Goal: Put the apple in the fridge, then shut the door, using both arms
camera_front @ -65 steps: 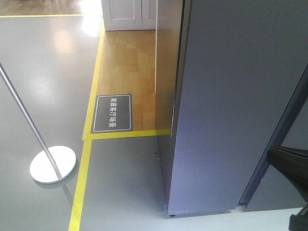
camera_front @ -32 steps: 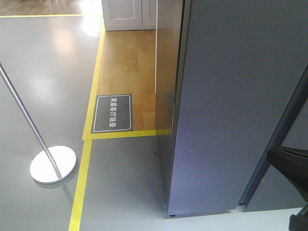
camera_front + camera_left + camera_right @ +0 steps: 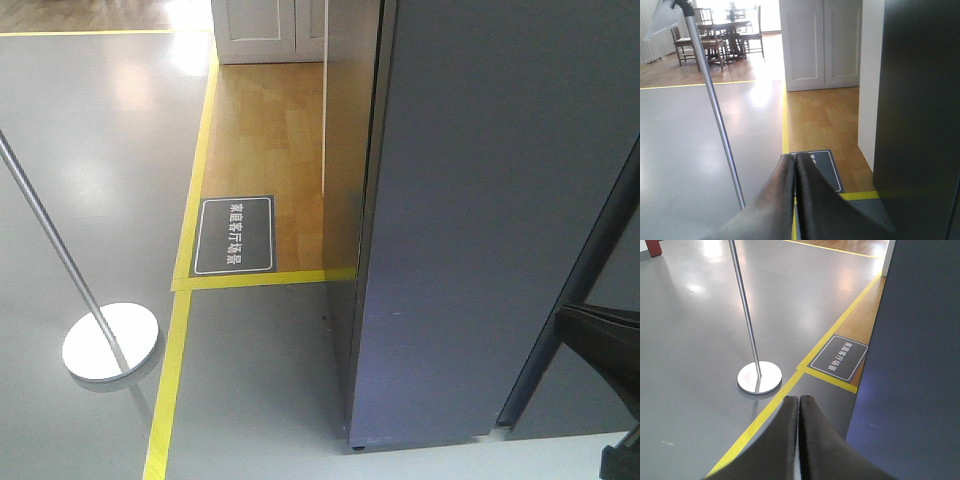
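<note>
My left gripper (image 3: pixel 794 165) is pressed closed, its two dark fingers (image 3: pixel 775 200) touching along their length, and nothing is between them. My right gripper (image 3: pixel 799 407) is the same: both fingers (image 3: pixel 817 440) meet in one thin line and hold nothing.

The fridge (image 3: pixel 480 200) stands at my right side in the front view, a tall dark grey body. Its door (image 3: pixel 590 300) shows as the broad grey-blue front panel beside a dark slanted groove, and it is shut. The apple is not visible in any view.

On the grey floor (image 3: pixel 90 150) a yellow tape line (image 3: pixel 165 400) borders a wooden floor (image 3: pixel 270 130). A dark sign with white characters (image 3: pixel 234 235) lies on the wood just beside the tape. A silver pole (image 3: pixel 50 240) leans up from its round base (image 3: pixel 110 340), well apart from the fridge. A white cabinet (image 3: pixel 820 42) stands behind the wood, and chairs with a table (image 3: pixel 720 30) are far behind.
</note>
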Controlling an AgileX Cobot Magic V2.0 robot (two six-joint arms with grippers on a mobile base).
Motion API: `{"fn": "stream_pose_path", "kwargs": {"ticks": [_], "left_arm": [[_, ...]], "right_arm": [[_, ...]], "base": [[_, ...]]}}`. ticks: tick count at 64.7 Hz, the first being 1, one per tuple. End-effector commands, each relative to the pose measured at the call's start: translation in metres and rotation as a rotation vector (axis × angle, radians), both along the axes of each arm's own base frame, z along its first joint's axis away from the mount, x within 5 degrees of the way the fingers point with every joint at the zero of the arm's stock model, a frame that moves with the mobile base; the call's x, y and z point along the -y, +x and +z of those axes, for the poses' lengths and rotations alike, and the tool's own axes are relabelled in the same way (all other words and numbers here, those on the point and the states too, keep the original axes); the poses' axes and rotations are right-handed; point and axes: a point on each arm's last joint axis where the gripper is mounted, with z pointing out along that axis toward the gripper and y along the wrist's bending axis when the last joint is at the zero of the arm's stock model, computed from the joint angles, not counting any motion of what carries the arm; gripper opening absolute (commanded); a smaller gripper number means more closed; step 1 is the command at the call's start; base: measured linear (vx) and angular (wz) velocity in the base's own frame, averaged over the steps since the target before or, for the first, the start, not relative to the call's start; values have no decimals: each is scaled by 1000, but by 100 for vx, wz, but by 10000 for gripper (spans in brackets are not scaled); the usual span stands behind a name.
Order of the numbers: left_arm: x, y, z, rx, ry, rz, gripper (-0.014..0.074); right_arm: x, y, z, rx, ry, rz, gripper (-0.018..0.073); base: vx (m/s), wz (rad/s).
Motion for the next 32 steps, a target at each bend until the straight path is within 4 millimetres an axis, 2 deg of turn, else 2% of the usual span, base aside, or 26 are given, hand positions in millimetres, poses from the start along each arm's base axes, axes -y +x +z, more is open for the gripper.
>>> {"fn": "stream_pose_path", "kwargs": {"ticks": [1, 32], "left_arm": [[-1, 0, 13, 85, -2, 11, -6], [-1, 0, 13, 84, -1, 11, -6]], "right_arm": [[1, 2, 12, 50, 31, -29, -6], [1, 2, 12, 50, 31, -29, -6]], "base": [[0, 0], [0, 0]]}}
